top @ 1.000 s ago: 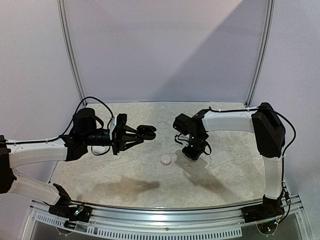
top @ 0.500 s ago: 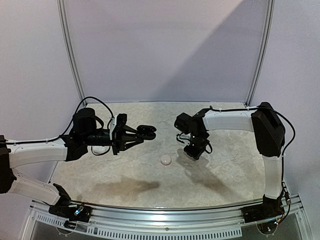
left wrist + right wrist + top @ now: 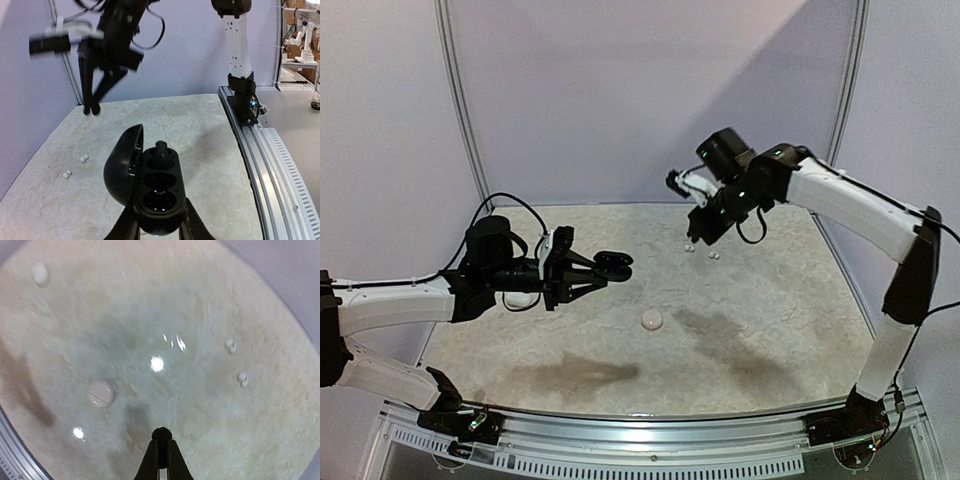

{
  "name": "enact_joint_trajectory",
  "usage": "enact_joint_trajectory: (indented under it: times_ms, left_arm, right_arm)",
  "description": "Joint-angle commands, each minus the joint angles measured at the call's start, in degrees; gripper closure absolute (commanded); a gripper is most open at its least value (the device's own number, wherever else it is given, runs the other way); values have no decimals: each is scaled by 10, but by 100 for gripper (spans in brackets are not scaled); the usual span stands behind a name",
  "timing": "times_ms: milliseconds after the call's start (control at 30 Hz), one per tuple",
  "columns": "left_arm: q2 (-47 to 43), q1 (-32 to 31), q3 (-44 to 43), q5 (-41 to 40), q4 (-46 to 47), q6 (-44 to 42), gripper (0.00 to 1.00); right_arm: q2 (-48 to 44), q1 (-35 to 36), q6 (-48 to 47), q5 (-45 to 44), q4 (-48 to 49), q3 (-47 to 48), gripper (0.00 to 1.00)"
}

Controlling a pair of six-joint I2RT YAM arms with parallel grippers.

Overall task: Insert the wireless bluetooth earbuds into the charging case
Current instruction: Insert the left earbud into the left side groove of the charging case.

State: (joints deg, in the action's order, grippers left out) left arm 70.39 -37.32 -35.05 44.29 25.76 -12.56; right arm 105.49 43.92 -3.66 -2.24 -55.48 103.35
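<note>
My left gripper [image 3: 602, 268] is shut on a black charging case [image 3: 616, 263] and holds it above the table with the lid open. In the left wrist view the case [image 3: 160, 195] has one black earbud [image 3: 161, 150] in its far slot, and the near slot is empty. My right gripper [image 3: 694, 234] is raised high over the back of the table. In the right wrist view it [image 3: 160, 444] is shut on a black earbud [image 3: 160, 433]. Two pairs of white earbuds [image 3: 688, 248] [image 3: 713, 255] lie on the table below it.
A closed white case [image 3: 651, 320] lies mid-table and shows in the right wrist view [image 3: 101, 393]. Another white case [image 3: 520, 298] lies under my left arm. The white earbud pairs also show in the right wrist view [image 3: 230, 346] [image 3: 243, 379].
My right arm has risen from low over the table near the white case and swung up and back. My left arm and the black case have not moved.
</note>
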Motion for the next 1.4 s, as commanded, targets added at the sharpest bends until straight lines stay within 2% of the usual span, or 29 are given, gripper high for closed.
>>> enact_joint_trajectory:
  times_ms: [0,133,267,400,567,933,1367]
  left_arm:
    - [4,-2,-5,9,3,20,100]
    - [6,-4,-10,10,0,26,100]
    - [5,-5,-12,9,-2,32,100]
    - [5,-7,-14,10,-5,31,100]
    - [4,-10,-16,10,-12,22,100]
    - [0,-12,-15,13,-23,-13,100]
    - [4,-15,-15,15,-17,-14,100]
  right_arm:
    - [-92,30,-29,130,97,18,100]
    - [-135,83,-74,218,178,3,100]
    - [-127,127,-140,261,158,21,100]
    - [-68,169,-226,213,71,86,100]
    - [6,194,-273,165,5,153,100]
    - [43,195,-289,107,-2,162,100]
    - [64,195,-305,98,13,163,100]
